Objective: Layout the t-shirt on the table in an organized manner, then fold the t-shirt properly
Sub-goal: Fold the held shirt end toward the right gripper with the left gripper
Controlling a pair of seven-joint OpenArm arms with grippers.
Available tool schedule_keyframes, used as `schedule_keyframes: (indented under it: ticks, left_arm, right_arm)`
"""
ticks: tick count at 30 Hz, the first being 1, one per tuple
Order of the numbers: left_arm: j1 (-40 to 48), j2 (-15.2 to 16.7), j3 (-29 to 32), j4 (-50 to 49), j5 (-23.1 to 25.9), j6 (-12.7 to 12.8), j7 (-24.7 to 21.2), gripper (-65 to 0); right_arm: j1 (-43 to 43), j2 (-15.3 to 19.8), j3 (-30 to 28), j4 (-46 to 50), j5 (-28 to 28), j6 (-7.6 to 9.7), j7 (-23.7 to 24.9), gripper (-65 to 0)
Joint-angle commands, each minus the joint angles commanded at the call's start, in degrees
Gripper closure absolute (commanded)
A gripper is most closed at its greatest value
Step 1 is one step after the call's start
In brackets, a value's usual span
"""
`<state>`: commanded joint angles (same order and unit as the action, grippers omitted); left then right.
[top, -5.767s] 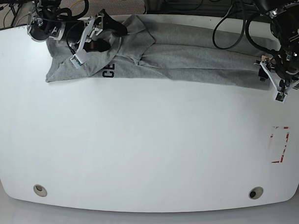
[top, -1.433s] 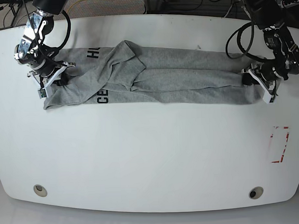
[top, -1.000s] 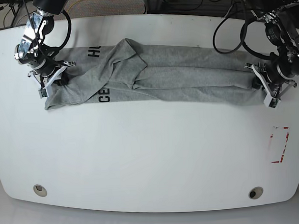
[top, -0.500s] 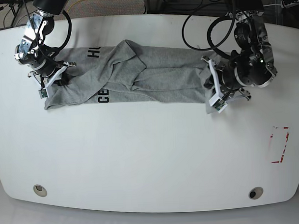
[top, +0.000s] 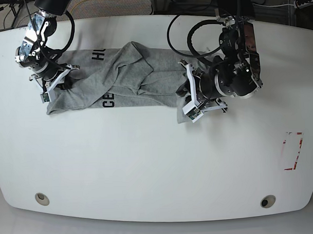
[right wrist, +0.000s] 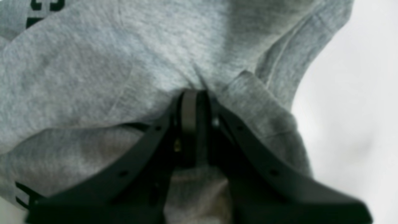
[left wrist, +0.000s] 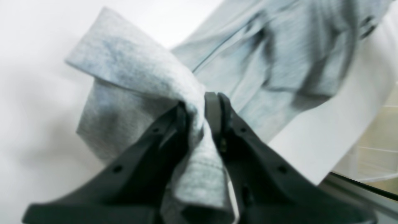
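The grey t-shirt [top: 124,77] lies bunched lengthwise along the far left half of the white table [top: 148,163], with black lettering showing near its left end. In the base view my left gripper [top: 189,106] is at the shirt's right end, shut on a fold of cloth. The left wrist view shows its fingertips [left wrist: 199,105] pinching grey fabric [left wrist: 279,46] lifted above the table. My right gripper [top: 48,89] sits at the shirt's left end. Its wrist view shows the jaws [right wrist: 191,96] closed on a pinch of fabric [right wrist: 124,62].
A red-and-white rectangular mark [top: 292,151] lies near the table's right edge. Two round grommet holes [top: 41,198] [top: 268,201] sit near the front edge. Dark cables [top: 193,2] hang behind the far edge. The table's edge [left wrist: 342,174] shows in the left wrist view.
My left gripper has travelled leftward from the table's right side to its middle, carrying the shirt's right end and shortening the garment. The right gripper has stayed put on the left end.
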<state>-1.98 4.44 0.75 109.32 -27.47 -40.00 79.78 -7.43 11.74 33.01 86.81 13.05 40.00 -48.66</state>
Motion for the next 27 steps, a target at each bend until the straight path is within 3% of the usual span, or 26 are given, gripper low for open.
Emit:
schedule_keyframes:
  ticks: [9, 20, 24, 27]
  left_arm:
    - [-0.1, 0.7, 3.0, -2.8, 0.0, 0.0, 0.1, -5.1]
    - [-0.4, 1.1, 8.3, -2.5, -0.4, 0.0, 0.2, -32.9]
    - [-1.1, 1.1, 8.0, -0.7, -0.7, 0.0, 0.2, -36.7]
    - [-1.2, 0.6, 6.0, 0.4, -3.9, 0.0, 0.2, -36.7]
  right_arm:
    - [-0.1, 0.0, 0.0, 0.0, 0.0, 0.0, 0.0, -5.1]
    - [-0.1, 0.0, 0.0, 0.0, 0.0, 0.0, 0.0, -5.1]
    - [-0.2, 0.0, 0.0, 0.0, 0.0, 0.0, 0.0, -5.1]
    - [-0.2, 0.0, 0.0, 0.0, 0.0, 0.0, 0.0, -5.1]
